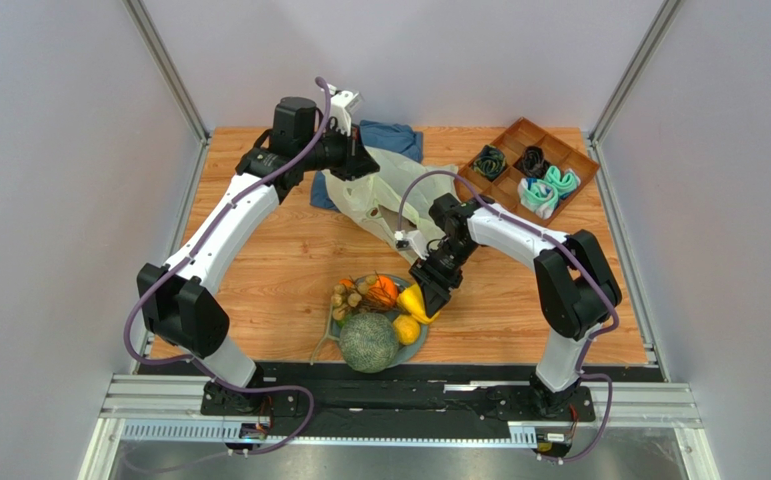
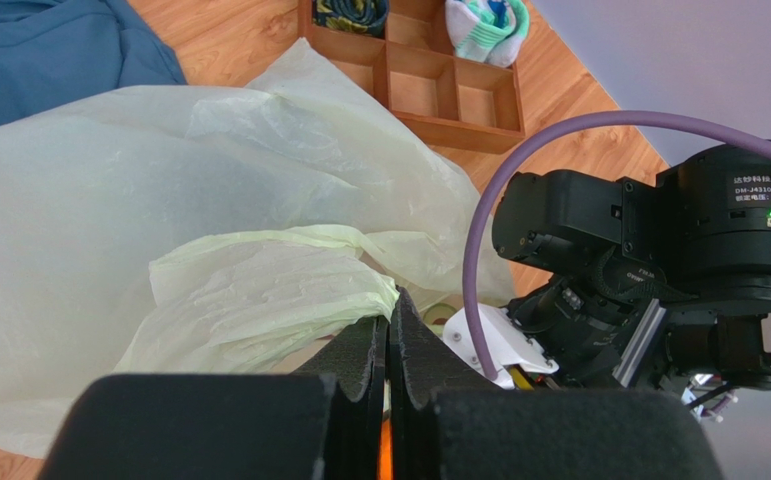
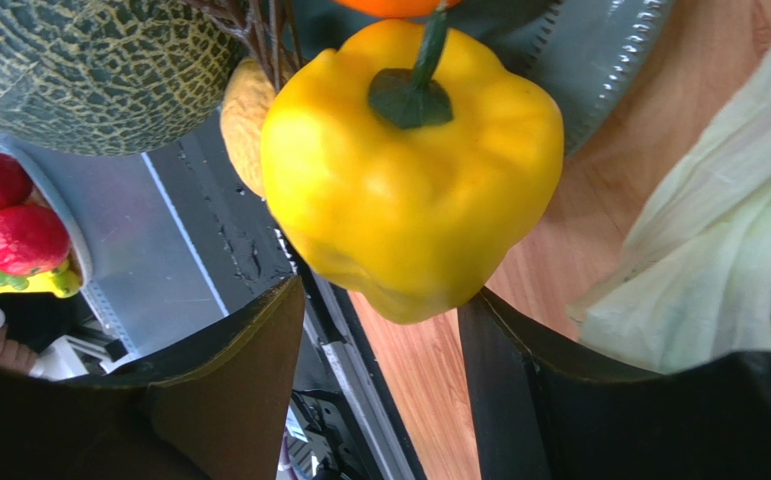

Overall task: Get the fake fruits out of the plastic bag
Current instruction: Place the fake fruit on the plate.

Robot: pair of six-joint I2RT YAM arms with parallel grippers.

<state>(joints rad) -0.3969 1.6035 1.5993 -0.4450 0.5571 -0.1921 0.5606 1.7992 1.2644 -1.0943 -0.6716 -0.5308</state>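
Observation:
The pale yellow-green plastic bag (image 1: 389,200) lies crumpled at the back middle of the table. My left gripper (image 1: 362,163) is shut on a fold of the bag (image 2: 259,290), with the jaws pressed together (image 2: 390,325). A grey plate (image 1: 417,347) near the front holds a netted green melon (image 1: 367,342), an orange (image 1: 406,328), an orange piece (image 1: 384,290) and small tan pieces (image 1: 344,297). My right gripper (image 1: 429,290) is open at the plate's right rim. A yellow pepper-shaped piece (image 3: 409,170) lies just past its fingertips (image 3: 379,300), touching the right finger only. The melon (image 3: 89,70) shows beside it.
A wooden divided tray (image 1: 571,152) with rolled socks stands at the back right. A blue cloth (image 1: 391,138) lies behind the bag. The bag's edge (image 3: 719,270) lies behind the right gripper. The table's black front rail (image 1: 479,372) runs just below the plate.

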